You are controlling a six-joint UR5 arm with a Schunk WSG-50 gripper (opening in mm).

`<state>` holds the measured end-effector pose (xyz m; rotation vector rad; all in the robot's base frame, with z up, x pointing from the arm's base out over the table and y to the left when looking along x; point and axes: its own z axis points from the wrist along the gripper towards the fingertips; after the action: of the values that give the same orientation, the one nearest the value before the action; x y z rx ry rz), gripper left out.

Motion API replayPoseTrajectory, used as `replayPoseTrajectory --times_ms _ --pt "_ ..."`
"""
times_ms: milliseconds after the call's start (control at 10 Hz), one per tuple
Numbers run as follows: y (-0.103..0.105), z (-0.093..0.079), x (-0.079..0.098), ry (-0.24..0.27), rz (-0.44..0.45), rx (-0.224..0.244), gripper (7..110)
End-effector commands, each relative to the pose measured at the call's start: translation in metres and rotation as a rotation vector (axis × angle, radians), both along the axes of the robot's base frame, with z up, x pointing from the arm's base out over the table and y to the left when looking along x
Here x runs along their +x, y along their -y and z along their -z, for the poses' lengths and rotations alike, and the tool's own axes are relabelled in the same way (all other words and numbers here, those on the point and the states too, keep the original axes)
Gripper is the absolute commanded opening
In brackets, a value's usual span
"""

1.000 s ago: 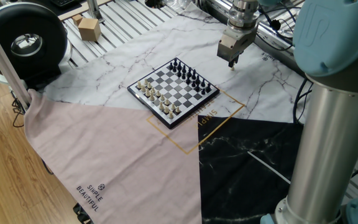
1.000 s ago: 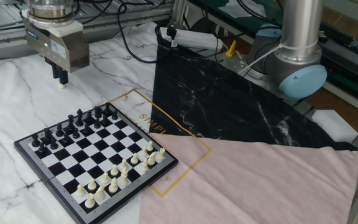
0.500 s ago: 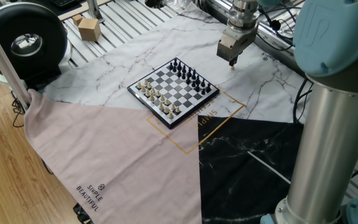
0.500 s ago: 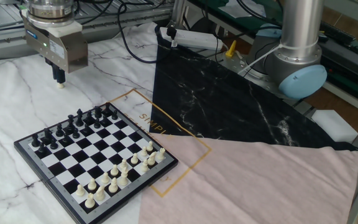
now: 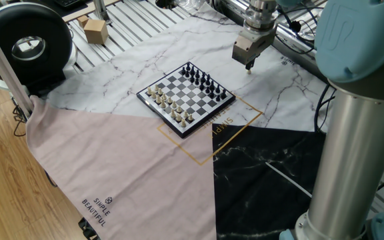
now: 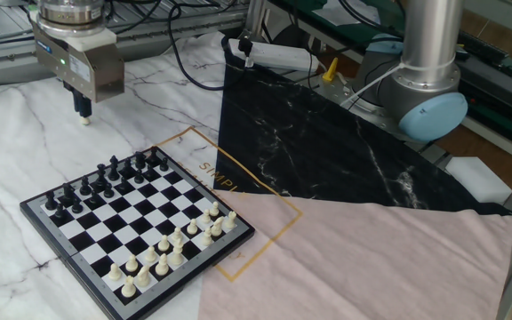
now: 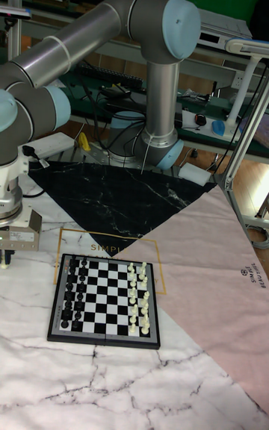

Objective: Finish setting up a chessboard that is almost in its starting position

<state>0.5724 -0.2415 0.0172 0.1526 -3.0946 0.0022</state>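
Marble-print cloth covers bench; chessboard [image 6: 136, 233] near its middle. Hand [image 6: 84, 117] hovers beyond board's black-piece edge, clamped on 1 cream piece [image 6: 84, 122].

One fixed view: looked down across the chessboard [image 5: 186, 99] from the arm's base.
Other fixed view: faced it from the opposite side, closer.
Tall fixed view: faced the arm frontally; all shared the board.

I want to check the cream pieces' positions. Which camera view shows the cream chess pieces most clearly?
The other fixed view: the cream pieces stand nearest the camera, largest there. In one fixed view they are small and crowded. In the tall fixed view they form two clear columns, but small.
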Motion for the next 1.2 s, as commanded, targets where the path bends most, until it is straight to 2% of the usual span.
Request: replayPoseTrajectory --times_ms 0,200,500,700,800,900,1100 --pt "-0.001 -0.033 0.017 0.025 -0.005 -0.031 7" --pt "-0.025 -0.064 0.040 0.040 0.001 -0.006 7" --pt "-0.065 -0.088 0.065 0.050 0.037 0.011 7" --pt "-0.090 -0.101 0.069 0.034 0.075 0.023 7" --pt "-0.104 -0.105 0.065 0.009 0.087 0.040 7" --pt "-0.112 -0.105 0.064 0.005 0.100 0.053 7" --pt "-0.139 -0.109 0.068 0.003 0.149 0.125 7"
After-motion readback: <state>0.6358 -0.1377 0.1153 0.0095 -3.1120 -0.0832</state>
